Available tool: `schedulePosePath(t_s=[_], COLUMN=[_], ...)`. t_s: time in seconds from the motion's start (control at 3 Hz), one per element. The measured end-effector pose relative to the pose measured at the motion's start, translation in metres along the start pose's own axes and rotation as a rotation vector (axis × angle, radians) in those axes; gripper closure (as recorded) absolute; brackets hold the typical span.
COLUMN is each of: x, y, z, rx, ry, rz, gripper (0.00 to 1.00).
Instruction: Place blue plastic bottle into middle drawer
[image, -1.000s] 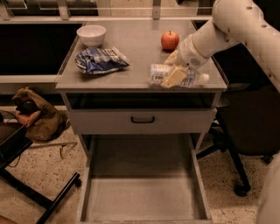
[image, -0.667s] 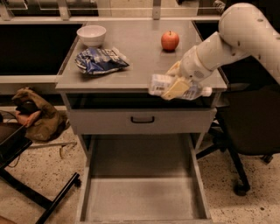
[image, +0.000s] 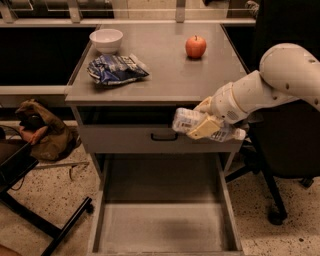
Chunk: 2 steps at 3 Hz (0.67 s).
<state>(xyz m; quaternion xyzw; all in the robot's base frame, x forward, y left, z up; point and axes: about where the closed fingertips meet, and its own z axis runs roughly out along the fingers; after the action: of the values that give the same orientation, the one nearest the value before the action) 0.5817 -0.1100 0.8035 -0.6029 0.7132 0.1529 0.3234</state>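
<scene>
My gripper (image: 204, 121) is shut on the blue plastic bottle (image: 186, 120), which lies on its side in the fingers with its white cap (image: 241, 134) pointing right. It hangs in the air in front of the cabinet's upper drawer front, off the tabletop. Below it the middle drawer (image: 162, 227) is pulled out wide, its grey flat floor bare. The bottle is above the drawer's right rear part. My white arm reaches in from the right.
On the grey tabletop (image: 165, 75) lie a blue-and-white snack bag (image: 115, 69), a white bowl (image: 106, 40) and a red apple (image: 195, 46). The closed drawer front has a black handle (image: 164, 136). A brown bag (image: 42, 132) lies on the floor at left; a black office chair (image: 280, 150) stands at right.
The gripper has carried the bottle off the tabletop's right front edge, forward and down, to a spot in front of the upper drawer front above the open drawer.
</scene>
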Motion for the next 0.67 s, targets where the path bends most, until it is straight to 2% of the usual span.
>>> schedulePosePath(t_s=[0.33,0.67], x=[0.017,0.045], y=[0.017,0.052], z=[0.010,0.022], rx=[-0.017,-0.024], ry=[0.002,-0.007], rz=[0.029,0.078], gripper=[1.00,1.00])
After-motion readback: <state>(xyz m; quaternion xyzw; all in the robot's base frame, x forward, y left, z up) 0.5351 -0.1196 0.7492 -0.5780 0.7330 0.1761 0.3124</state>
